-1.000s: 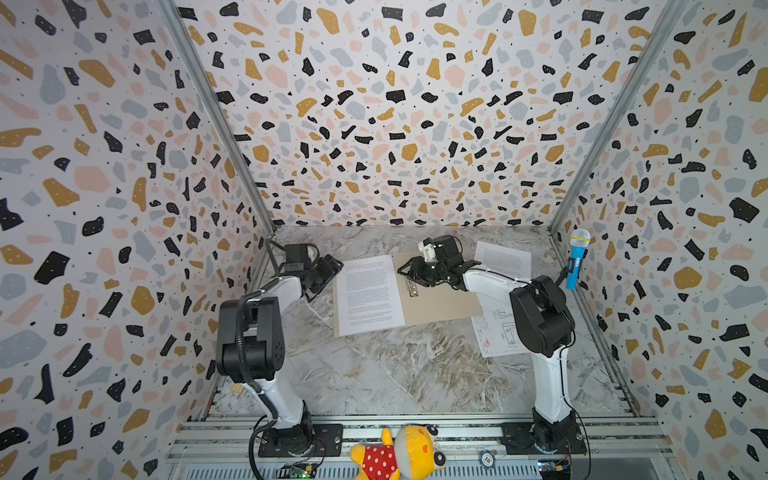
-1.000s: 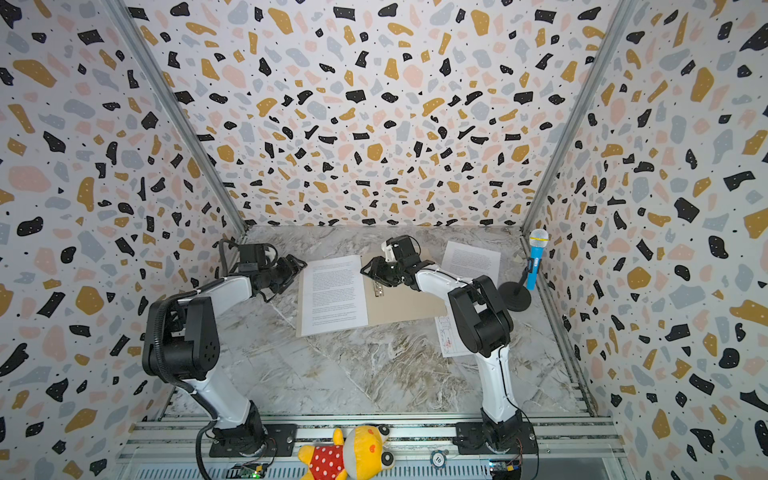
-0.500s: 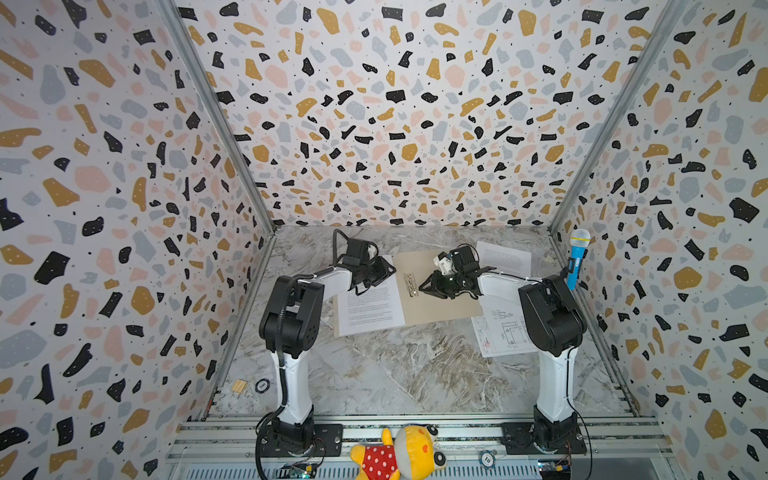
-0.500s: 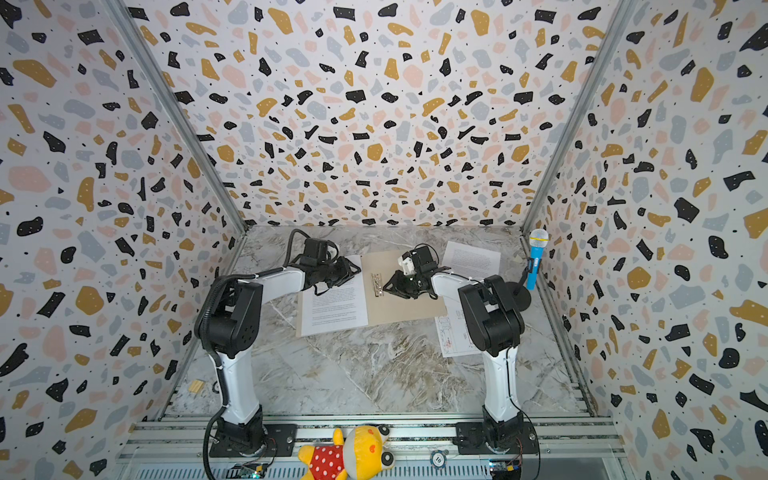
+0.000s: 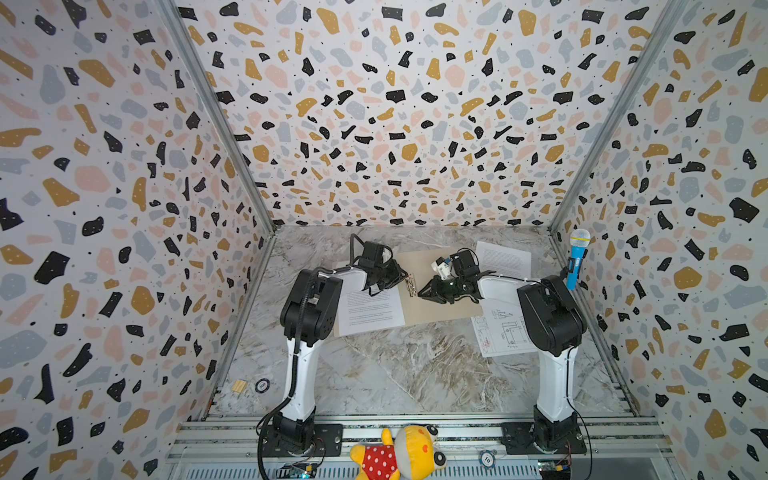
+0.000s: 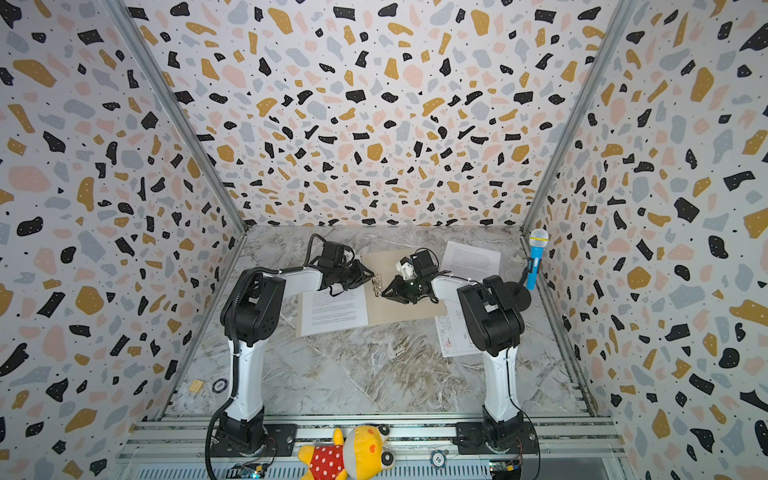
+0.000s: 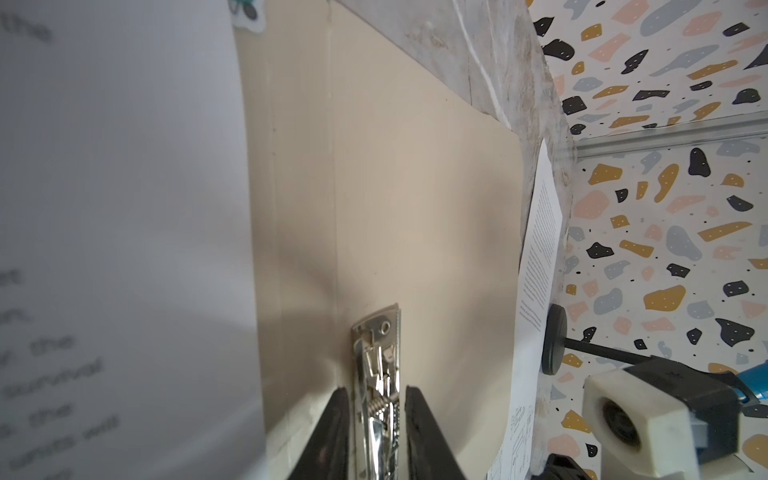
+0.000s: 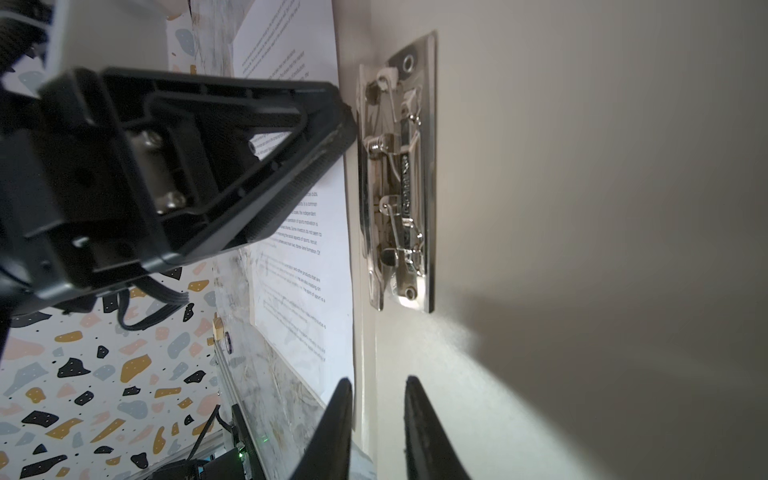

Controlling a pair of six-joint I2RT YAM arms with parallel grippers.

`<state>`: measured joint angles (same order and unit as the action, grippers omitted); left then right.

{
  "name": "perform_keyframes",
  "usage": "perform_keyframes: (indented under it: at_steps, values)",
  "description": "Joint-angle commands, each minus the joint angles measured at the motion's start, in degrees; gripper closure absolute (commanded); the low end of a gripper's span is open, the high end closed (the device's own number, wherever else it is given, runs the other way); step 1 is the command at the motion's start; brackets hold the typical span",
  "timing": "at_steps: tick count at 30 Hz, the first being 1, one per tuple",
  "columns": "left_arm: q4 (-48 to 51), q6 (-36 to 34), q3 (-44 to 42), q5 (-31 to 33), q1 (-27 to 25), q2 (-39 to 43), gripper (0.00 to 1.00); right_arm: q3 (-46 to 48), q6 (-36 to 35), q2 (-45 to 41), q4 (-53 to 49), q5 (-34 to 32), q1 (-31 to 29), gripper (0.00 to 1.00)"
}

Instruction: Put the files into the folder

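In both top views, the open folder (image 5: 436, 307) lies far back on the marble table (image 5: 395, 374). One printed sheet (image 5: 370, 311) rests on its left half; a text sheet (image 5: 503, 259) and a diagram sheet (image 5: 498, 332) lie at its right edge. Left wrist view: the left gripper (image 7: 373, 390) is part open over the metal clip (image 7: 376, 353). Right wrist view: the right gripper (image 8: 376, 378) stands at the folder's spine, jaws narrowly apart and empty.

Matt card folder (image 7: 415, 187), shiny metal clip (image 7: 376, 374)
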<state>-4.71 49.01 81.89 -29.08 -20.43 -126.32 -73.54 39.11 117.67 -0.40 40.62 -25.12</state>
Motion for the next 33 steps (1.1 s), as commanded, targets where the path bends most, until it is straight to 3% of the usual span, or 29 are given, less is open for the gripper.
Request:
perform_keyframes:
  at_steps: [1, 33]
  values:
    - [-0.54, 0.46, 2.36, -0.01, -0.29, -0.97, 0.77, -0.35, 0.57, -1.39, 0.98, 0.51, 0.21, 0.76]
    - [1.93, -2.68, 2.62, -3.84, -0.31, -3.33, 0.94, -1.77, 7.31, 2.54, 5.06, 0.43, -2.97, 0.78]
